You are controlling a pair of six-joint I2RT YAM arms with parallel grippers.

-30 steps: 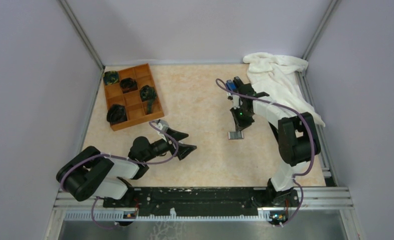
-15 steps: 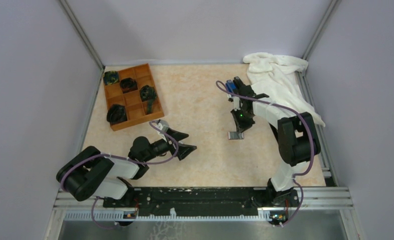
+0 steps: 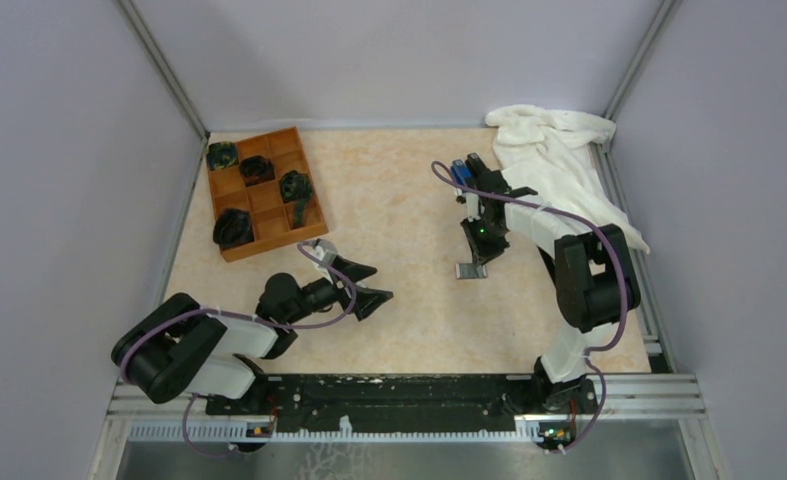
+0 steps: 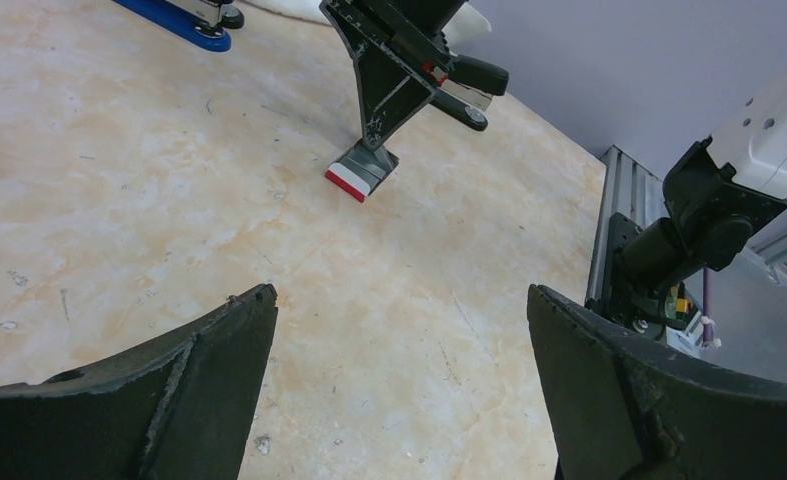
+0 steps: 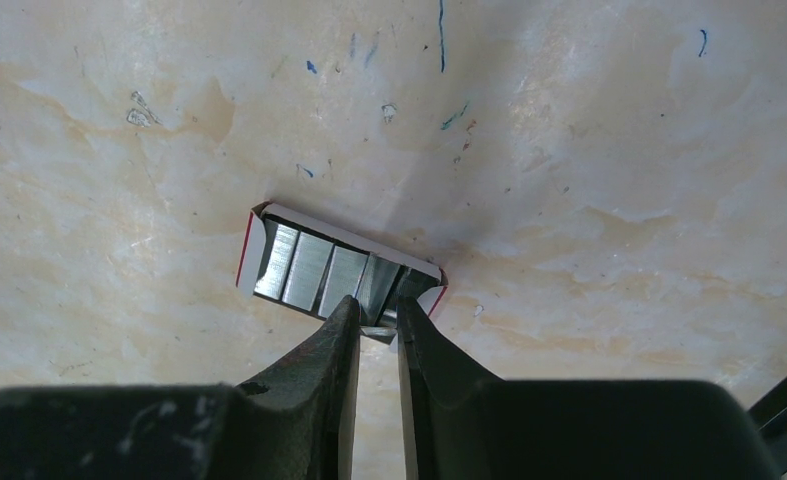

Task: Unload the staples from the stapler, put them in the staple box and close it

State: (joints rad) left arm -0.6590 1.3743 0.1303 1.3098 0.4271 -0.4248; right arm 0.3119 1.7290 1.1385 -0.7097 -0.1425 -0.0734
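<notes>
Right claw [image 5: 376, 312]: yours pointed straight down at the worktop [image 3: 389, 190]. Its two fingers were drawn nearly together, with only a narrow gap between them, and they pinched the staples.
Staples [image 5: 377, 328]: a tiny silvery strip sat between your right fingertips, at the near edge of the small box. You could not tell from the wrist view whether it touched the box or hung just over it.
Small box [image 5: 349, 236]: white with red edging, it lay flat and open on the worktop directly under your right claw. Several silvery strips [image 5: 299, 265] lay side by side inside it.
Stapler [image 4: 479, 75]: black, it lay on the worktop just behind your right claw as the left wrist view saw it. A bright metal part showed below its black top. It was near the small box but not touching it.
Blue stapler [image 3: 458, 170]: it lay farther back on the worktop, near the towel's edge and apart from the small box.
Left claw [image 4: 401, 298]: yours stood wide open and held nothing. It hung low over the worktop, facing the small box from well away.
Towel [image 3: 554, 150]: white and crumpled, it lay in the far right corner.
Tray [image 3: 274, 243]: brown and divided into compartments, it sat at the far left. Dark items [image 3: 234, 228] lay in several of its compartments.
</notes>
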